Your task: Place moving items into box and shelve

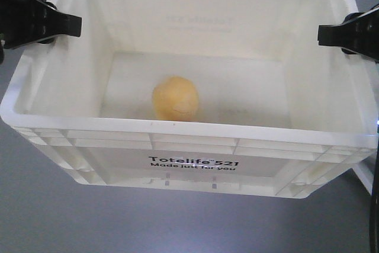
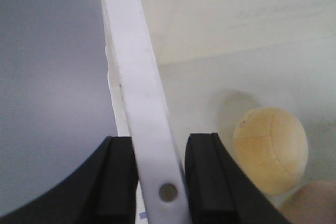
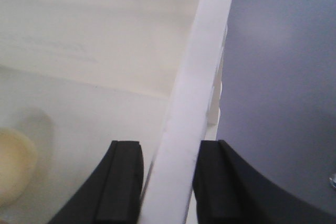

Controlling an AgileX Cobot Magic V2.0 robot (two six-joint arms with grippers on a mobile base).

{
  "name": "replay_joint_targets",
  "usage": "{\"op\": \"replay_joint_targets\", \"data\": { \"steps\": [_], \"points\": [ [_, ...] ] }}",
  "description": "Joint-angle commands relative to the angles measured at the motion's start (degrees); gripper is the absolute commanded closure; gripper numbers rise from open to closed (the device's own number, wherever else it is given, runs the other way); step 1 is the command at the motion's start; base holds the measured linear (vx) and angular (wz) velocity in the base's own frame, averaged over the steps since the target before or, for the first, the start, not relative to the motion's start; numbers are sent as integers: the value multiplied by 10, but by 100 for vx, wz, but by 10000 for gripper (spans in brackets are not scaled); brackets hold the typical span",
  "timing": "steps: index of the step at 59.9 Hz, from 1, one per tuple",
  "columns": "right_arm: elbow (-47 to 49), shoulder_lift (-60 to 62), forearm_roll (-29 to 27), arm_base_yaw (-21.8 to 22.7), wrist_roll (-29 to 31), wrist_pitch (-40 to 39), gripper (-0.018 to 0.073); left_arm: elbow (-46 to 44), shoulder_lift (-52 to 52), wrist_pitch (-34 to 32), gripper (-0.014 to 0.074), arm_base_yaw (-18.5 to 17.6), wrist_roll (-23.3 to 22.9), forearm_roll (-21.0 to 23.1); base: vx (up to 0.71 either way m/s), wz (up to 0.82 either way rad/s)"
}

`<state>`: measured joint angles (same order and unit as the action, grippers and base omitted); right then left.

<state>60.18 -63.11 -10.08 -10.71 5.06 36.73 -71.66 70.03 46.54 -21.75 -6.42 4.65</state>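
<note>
Lying in ribbed plastic crate (image 1: 195, 127): smooth egg-shaped lump (image 1: 176, 100).

The crate (image 1: 195, 130) was plain white, with black lettering (image 1: 192, 163) printed on its front wall. The pale yellow-orange lump (image 1: 175, 98) inside it showed faint seam lines, while the second lump (image 2: 315, 203), cut off at the frame corner, appeared pinkish-brown. The left gripper (image 2: 160, 182) and the right gripper (image 3: 168, 182) were matt black, and the surface (image 1: 59, 217) beneath the crate was uniform grey with a bluish cast.
</note>
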Motion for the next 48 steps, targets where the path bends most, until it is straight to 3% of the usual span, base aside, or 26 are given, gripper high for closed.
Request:
{"op": "replay_joint_targets", "data": {
  "steps": [1, 48],
  "points": [
    [25, 15, -33, -6, 6, -82, 565, -25, -26, -89, 603, -18, 15, 63, -13, 88],
    [25, 15, -33, -6, 6, -82, 565, -25, -26, -89, 603, -17, 15, 63, -8, 81]
  ]
}}
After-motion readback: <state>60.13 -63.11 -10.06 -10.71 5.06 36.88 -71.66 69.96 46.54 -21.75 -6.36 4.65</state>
